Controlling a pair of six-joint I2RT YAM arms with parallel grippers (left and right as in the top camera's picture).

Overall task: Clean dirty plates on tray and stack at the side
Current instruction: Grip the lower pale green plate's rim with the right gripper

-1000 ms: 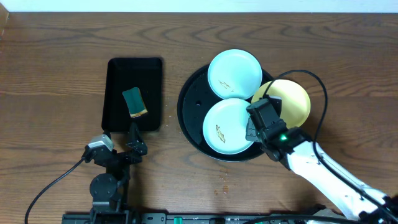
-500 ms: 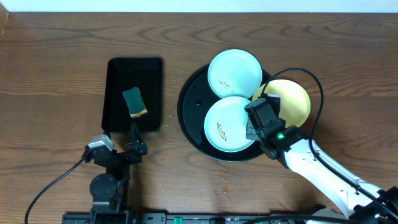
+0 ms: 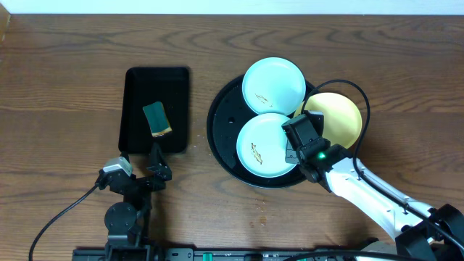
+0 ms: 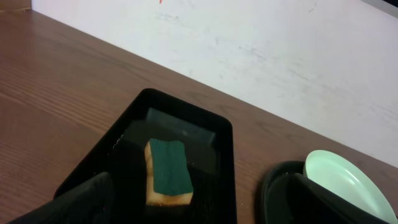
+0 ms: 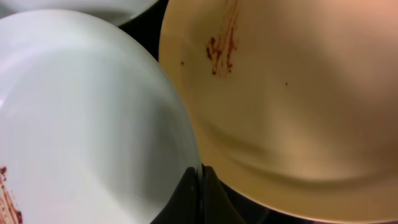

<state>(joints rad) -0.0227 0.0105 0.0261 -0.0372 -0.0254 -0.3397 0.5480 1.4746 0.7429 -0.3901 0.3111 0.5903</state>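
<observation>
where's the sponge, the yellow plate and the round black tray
sponge [image 3: 156,118]: overhead view, in the rectangular tray, green face up
yellow plate [image 3: 342,119]: overhead view, on its bare inner surface, right of the arm
round black tray [image 3: 225,116]: overhead view, on the tabletop under the plates

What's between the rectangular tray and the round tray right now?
Nothing: the overhead view shows only bare wood tabletop between the rectangular tray and the round tray.

Right arm [image 3: 362,191] white, black wrist, green light; left arm [image 3: 125,212] seemingly black.
</observation>
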